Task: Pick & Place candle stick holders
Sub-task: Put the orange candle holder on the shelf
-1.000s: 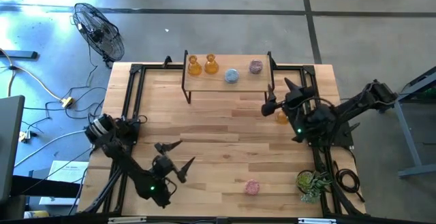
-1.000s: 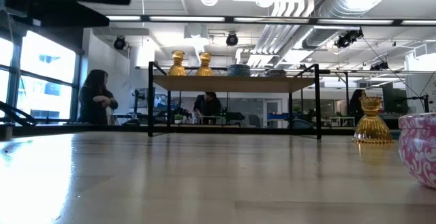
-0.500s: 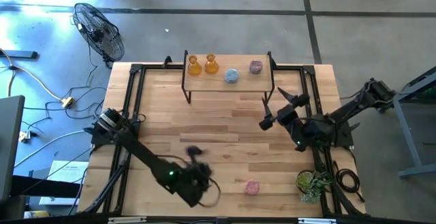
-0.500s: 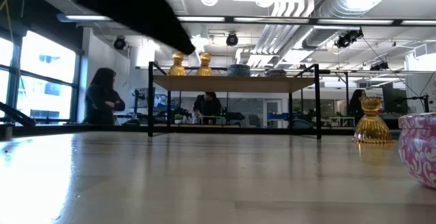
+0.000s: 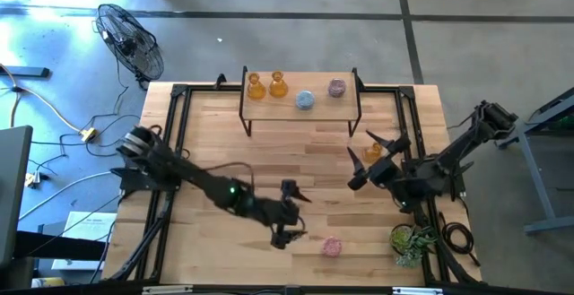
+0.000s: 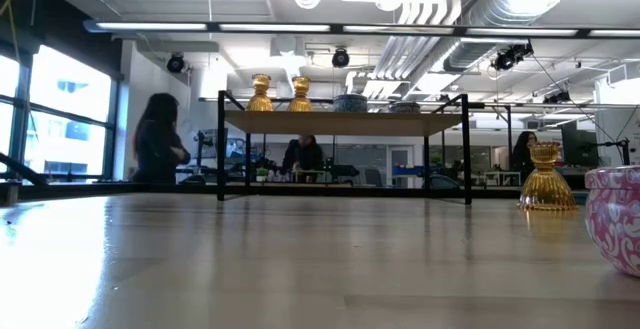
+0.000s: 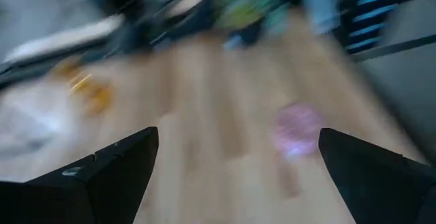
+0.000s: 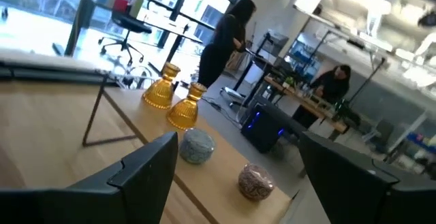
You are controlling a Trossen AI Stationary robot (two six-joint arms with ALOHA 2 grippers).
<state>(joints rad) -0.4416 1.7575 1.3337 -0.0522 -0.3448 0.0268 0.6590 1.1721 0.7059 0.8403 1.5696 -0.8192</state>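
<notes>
Wooden surface (image 5: 269, 160) in an open workshop, concrete floor around it, a fan (image 5: 130, 42) on the floor toward 10 o'clock. Small raised shelf (image 5: 300, 107) at the 12 o'clock edge carries four candle stick holders: two amber holders (image 5: 256, 86) (image 5: 278, 84) side by side, a pale blue holder (image 5: 305, 100) next, and a pink holder on the shelf (image 5: 336, 88) at the far end. A third amber holder (image 5: 372, 153) stands on the surface toward 3 o'clock, well below the right end effector (image 5: 375, 159), whose fingers are spread and hold nothing; it hovers clear of that holder. A second pink holder (image 5: 333, 247) sits low on the surface toward 5 o'clock. The left end effector (image 5: 289, 212) reaches in from 9 o'clock to near centre, fingers wide apart and empty, near the pink holder but apart from it. Green potted plant (image 5: 409, 240) at the 4 o'clock corner. Low view: people in the room behind, one standing figure (image 6: 160, 147) beyond the surface.
</notes>
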